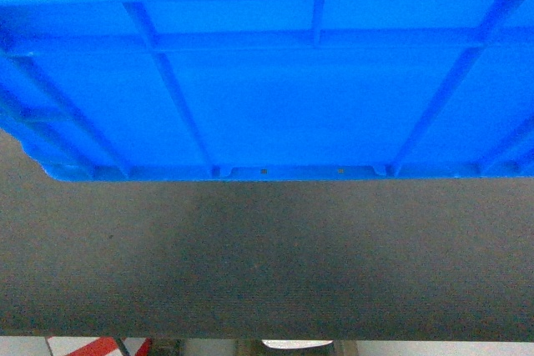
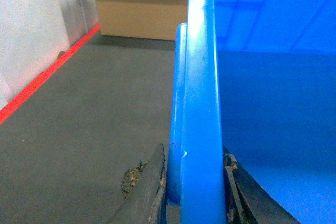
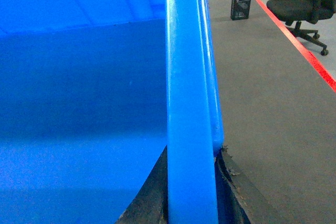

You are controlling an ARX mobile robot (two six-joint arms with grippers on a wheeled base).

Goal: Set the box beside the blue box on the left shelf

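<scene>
One large bright-blue ribbed plastic crate (image 1: 275, 81) is present, held above the floor by two grippers. The left gripper (image 2: 191, 192) clamps the crate's thick left rim, one dark finger (image 2: 149, 190) outside the wall, the other inside. The right gripper (image 3: 191, 192) clamps the opposite rim likewise. The crate fills the upper head view, above dark grey carpeted floor (image 1: 267, 264). One cardboard box (image 2: 142, 9), red floor tape (image 2: 47, 74) and one black office chair (image 3: 304, 6) stand well apart.
</scene>
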